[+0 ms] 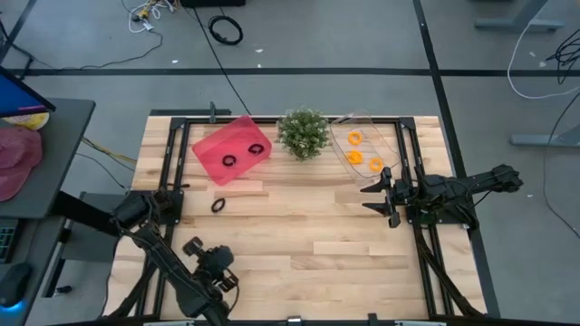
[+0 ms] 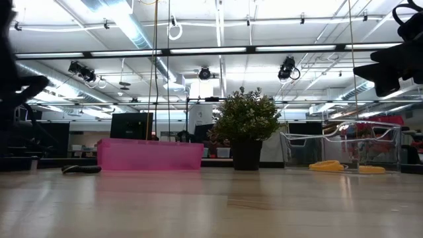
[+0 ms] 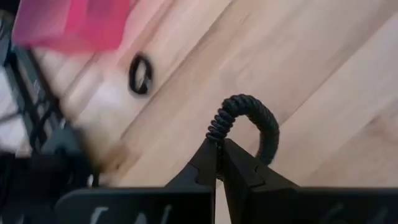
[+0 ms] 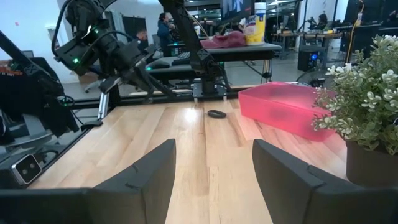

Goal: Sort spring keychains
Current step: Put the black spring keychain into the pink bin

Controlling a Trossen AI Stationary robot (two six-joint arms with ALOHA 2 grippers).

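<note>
Sorting partly done: we see two black spring keychains (image 1: pixel 242 154) in the pink bin (image 1: pixel 207 150) and three orange ones (image 1: pixel 363 156) in the clear bin (image 1: pixel 391 138). One black keychain (image 1: pixel 217 206) lies just in front of the pink bin. The left pincer (image 3: pixel 219 148), near the front edge, clamps another black keychain (image 3: pixel 245 121), arching upward. The right pincer (image 4: pixel 213 163) waits open.

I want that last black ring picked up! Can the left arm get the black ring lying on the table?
Probably not right now: the left gripper is shut on another black spring keychain. The loose black keychain has bare table around it.
</note>
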